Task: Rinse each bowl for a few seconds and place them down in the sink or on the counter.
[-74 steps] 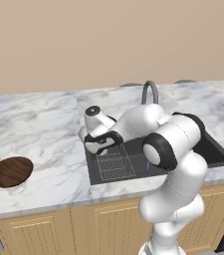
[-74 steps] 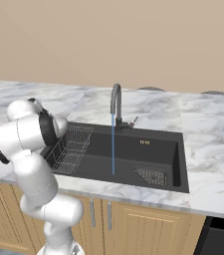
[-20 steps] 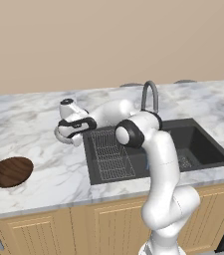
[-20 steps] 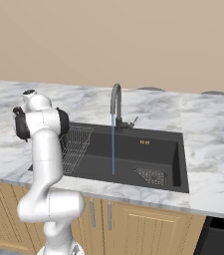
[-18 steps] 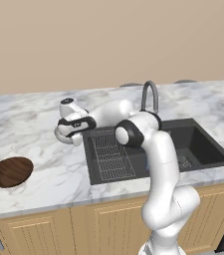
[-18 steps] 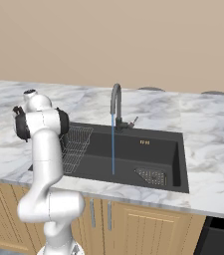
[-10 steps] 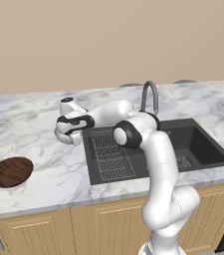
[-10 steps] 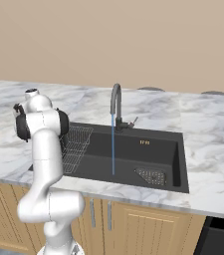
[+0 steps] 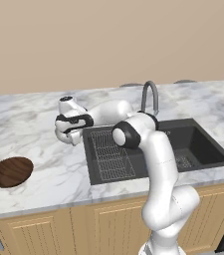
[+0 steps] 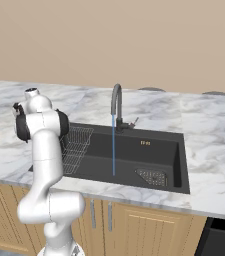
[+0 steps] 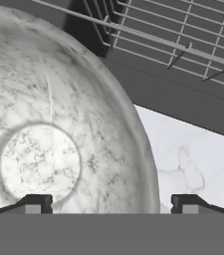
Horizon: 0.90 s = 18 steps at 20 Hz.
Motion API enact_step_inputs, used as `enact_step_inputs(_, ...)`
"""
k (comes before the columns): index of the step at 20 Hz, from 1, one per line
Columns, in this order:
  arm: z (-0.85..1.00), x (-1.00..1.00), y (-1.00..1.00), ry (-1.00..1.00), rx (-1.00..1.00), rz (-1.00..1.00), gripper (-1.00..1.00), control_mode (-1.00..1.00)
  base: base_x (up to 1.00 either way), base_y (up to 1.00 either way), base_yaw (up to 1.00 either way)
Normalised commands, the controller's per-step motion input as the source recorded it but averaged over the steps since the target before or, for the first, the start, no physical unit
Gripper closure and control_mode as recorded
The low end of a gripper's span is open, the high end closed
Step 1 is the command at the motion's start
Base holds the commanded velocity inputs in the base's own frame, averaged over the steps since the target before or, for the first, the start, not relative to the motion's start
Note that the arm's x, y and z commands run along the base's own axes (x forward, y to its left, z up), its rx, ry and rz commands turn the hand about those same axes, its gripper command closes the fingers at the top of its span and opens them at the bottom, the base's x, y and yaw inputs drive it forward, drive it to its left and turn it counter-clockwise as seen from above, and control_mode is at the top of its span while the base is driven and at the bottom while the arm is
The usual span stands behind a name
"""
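We've got the gripper [image 11: 111, 201] spread wide now; a second ago it was pressed together on the speckled bowl's [image 11: 49, 144] rim, so the bowl has just been let go. In the hand view the two fingertips [image 11: 34, 203] stand far apart with the rim low between them, nothing pinched. The bowl sits upright on the tabletop [image 9: 39, 129] just left of the sink [image 9: 203, 149], with the wire rack [image 11: 183, 35] beyond it. In the left base view the hand hangs over that spot beside the sink's left edge, same place as a moment back; the arm hasn't shifted, the jaws alone moved.

We read this as bowl one rinsed and placed, which counts since the tabletop is allowed. Faucet [image 10: 116, 105] is running, a thin stream falling into the basin.

Brown bowl [image 9: 11, 171] lies well apart, at the tabletop's left front, untouched. It's half of the task left: lift clear, reach left, grab the shallow rim, carry it under the stream.
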Motion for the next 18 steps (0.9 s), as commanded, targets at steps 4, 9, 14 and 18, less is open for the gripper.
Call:
enact_step_inputs(4, 0.20, -0.02, 0.00, -0.04, 0.00, 0.00, -1.00, -1.00, 0.00, 0.00, 0.00)
enact_step_inputs(9, 0.27, 0.00, 0.05, -0.04, 0.00, 0.00, -1.00, -1.00, 0.00, 0.00, 0.00)
enact_step_inputs(14, 0.32, -0.02, 0.11, -0.02, 0.01, 0.00, -1.00, -1.00, 0.00, 0.00, 0.00)
enact_step_inputs(18, 0.42, -0.17, 0.17, 0.02, 0.04, 0.05, -1.00, -1.00, 0.00, 0.00, 0.00)
